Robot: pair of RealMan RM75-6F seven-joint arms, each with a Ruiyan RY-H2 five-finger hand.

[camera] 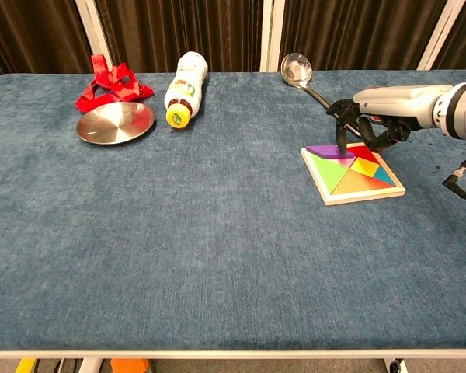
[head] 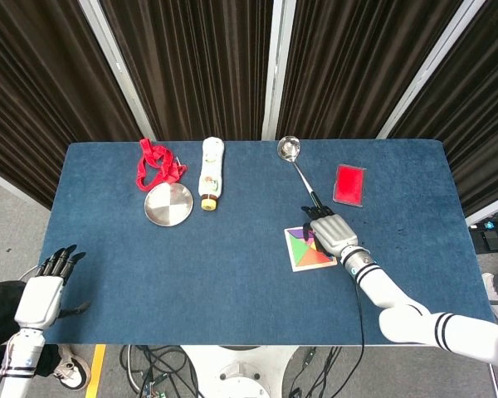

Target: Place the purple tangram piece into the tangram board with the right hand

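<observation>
Purple piece (camera: 330, 151) lies at the far edge of the board (camera: 352, 172), seemingly not yet flush. Far left, the left hand (head: 40, 294) idles off the table, fingers apart, empty. Right hand (camera: 366, 124) hangs over the board, one fingertip (camera: 341, 147) pressing the piece, probably seating it; it grips nothing.

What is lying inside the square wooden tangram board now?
Inside the square wooden tangram board lie coloured pieces, including the purple tangram piece at its far edge. The right hand covers part of the board's far side.
</observation>
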